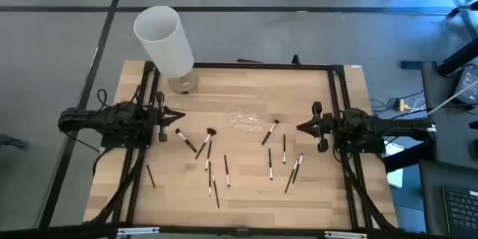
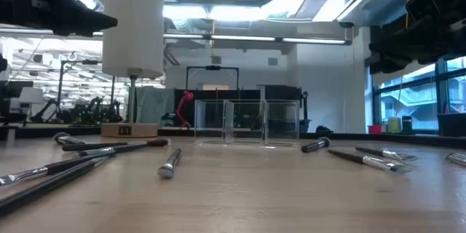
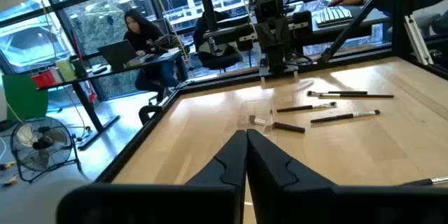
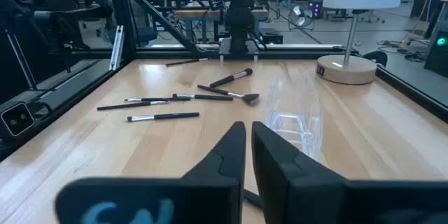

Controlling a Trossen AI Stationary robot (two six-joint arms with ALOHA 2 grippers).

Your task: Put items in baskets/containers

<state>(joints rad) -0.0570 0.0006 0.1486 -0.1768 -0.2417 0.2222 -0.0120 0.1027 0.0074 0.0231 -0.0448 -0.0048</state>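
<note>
Nothing yet in the clear organizer, near the table's centre, empty and barely visible against the wood; all brushes still scattered flat on the boards between the two arms, several crossing or nearly touching. Left gripper parked at the left edge, fingers pressed together, holding nothing; right gripper parked at the right edge, fingers likewise closed and empty. Likely trouble from here: thin handles lying flush on the table, so a shallow descent slides over them and a deep one jams fingertips into the wood. Overlapped sticks near the middle prone to coming up in pairs or being flicked aside. Transparent walls hard to judge, so a carried brush may strike the rim and push the light organizer, or drop beside it. White lamp at the back left corner close to the left arm's reach, a possible knock on a wide swing.
</note>
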